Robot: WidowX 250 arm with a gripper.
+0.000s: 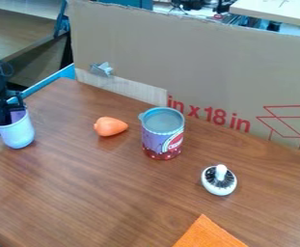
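Near the view's left edge, the black two-finger gripper (5,120) clasps a smooth, pale lavender, tapered cup (18,133) by its rim. Open wooden tabletop (81,178) separates the cup from a rounded orange object (109,126), a purple-and-red cylindrical can (161,137) and a white, round, black-bristled brush (219,181); upright brown cardboard (197,72) borders the back.

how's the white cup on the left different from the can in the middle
The white cup is plain outside, while the can is printed in purple and red. The cup narrows towards its base; the can is straight-sided. The gripper is at the cup's rim, whereas the can stands away from it. Both are round containers.
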